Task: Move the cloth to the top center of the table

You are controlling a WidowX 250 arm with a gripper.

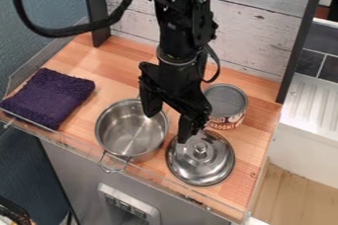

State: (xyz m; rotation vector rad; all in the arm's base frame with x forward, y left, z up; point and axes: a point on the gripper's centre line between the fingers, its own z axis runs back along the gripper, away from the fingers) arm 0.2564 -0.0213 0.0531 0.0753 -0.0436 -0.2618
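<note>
The gripper [169, 126] hangs over the middle of the wooden table, above the gap between the steel pot and the lid. Its two fingers stand wide apart with nothing held between them, so it is open. A folded dark purple cloth [49, 96] lies flat at the table's left side, left of the pot and well apart from the gripper.
A steel pot [131, 132] with wire handles stands at centre, a steel lid [200, 158] with a knob lies right of it, and an open can [226, 106] stands behind the lid. A clear low barrier runs along the front and left edges; a plank wall [257, 26] rises behind.
</note>
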